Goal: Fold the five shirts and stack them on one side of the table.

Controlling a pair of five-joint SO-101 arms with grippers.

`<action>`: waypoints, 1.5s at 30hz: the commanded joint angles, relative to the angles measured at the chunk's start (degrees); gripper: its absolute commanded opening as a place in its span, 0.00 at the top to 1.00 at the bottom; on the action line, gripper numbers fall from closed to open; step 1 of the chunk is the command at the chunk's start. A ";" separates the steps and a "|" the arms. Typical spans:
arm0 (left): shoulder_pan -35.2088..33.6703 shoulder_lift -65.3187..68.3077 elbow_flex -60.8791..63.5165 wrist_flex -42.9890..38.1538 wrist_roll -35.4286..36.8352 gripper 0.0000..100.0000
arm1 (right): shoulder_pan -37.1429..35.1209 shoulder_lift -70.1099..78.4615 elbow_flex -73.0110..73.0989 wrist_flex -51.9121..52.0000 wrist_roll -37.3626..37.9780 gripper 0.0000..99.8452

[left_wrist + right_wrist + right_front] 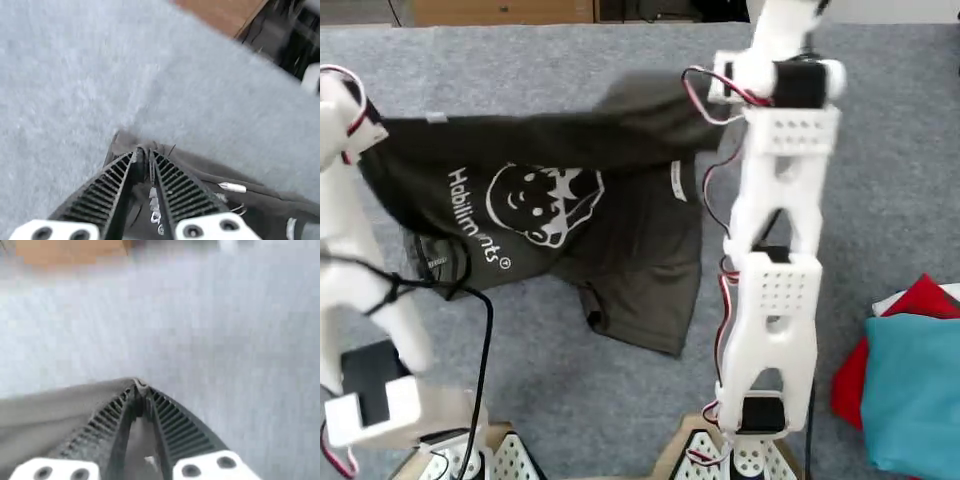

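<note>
Across the grey felt counter (890, 150): dark charcoal cotton T-shirt with white print (570, 200) lies spread | your left fingers (115, 185) and right fingers (175, 430) each clamped on its far edge, one near either end | limp, light cloth will likely sag: hold both pinches level.

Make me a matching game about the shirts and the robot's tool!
Things:
1. dark shirt
2. teal shirt
3. red shirt
4. left tool

Matches:
A. peeks out from under the teal one
B. pinches the dark shirt's edge
C. has a white picture on it
D. lies on top of the red one

Pairs: 1-C, 2-D, 3-A, 4-B
</note>
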 commanded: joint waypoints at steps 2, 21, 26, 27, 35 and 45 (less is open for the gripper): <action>0.00 -7.78 -8.62 0.62 -0.70 0.98 | 1.89 -15.43 -3.74 -6.86 -0.62 0.99; 0.00 -30.20 -11.34 -11.87 -0.53 0.98 | 4.18 -46.55 -3.82 -11.96 3.08 0.99; -0.09 -30.29 -11.34 -15.65 -0.62 0.98 | 7.87 -52.00 -3.82 -18.11 4.04 0.99; -0.09 -30.29 -11.43 -15.65 -0.62 0.98 | 8.84 -52.70 -3.82 -18.73 4.04 0.99; 0.00 -29.76 -17.49 -14.68 -0.44 0.98 | 9.71 -51.74 -0.48 -19.08 2.81 0.99; 0.09 -25.19 15.30 -25.76 -0.70 0.98 | 4.35 -43.30 23.34 -25.14 0.88 0.99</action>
